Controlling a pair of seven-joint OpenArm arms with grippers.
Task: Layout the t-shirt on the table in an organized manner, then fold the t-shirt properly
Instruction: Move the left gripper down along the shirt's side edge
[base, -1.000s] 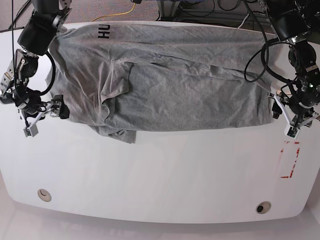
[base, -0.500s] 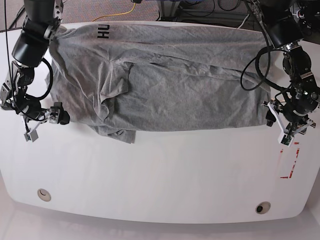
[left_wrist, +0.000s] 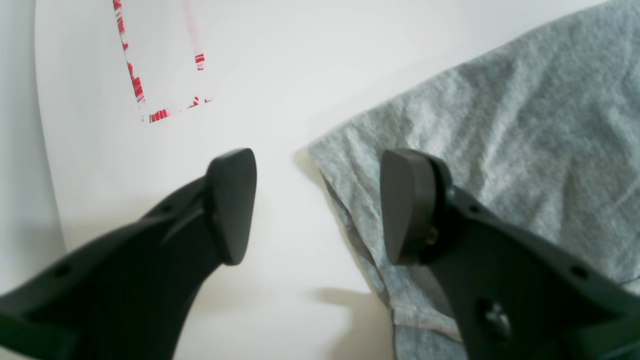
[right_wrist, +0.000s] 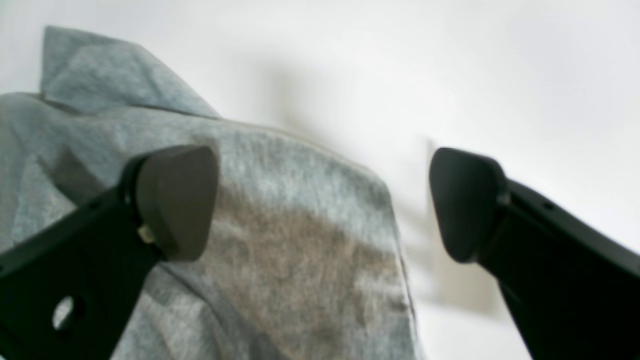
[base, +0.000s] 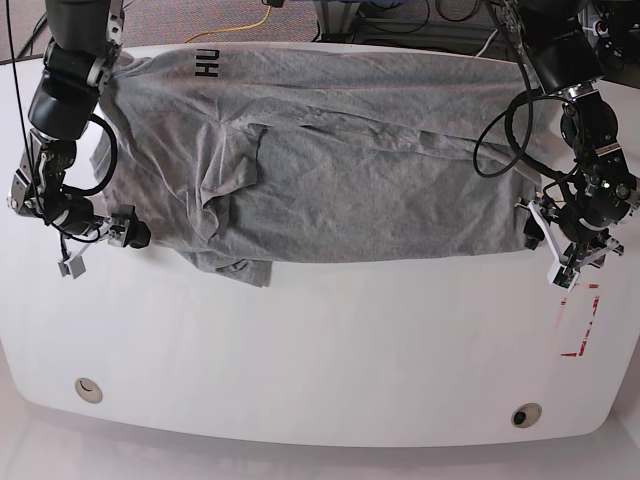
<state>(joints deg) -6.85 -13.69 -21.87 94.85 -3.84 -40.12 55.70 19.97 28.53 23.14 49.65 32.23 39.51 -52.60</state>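
Grey t-shirt doubled | both grippers agape, empty, 3/9 o'clock corners | risk: pinching one layer only

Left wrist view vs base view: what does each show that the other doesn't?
Left wrist only: a close look at the left gripper, jaws open and empty, straddling the corner of the t-shirt, one finger over fabric and one over bare table.

Base only: the whole shirt spread wide, a folded-over sleeve, the black lettering at its far edge, the right gripper at the opposite corner, and two round holes near the front edge.

Both: the grey shirt's corner, the white table and the red outline mark.
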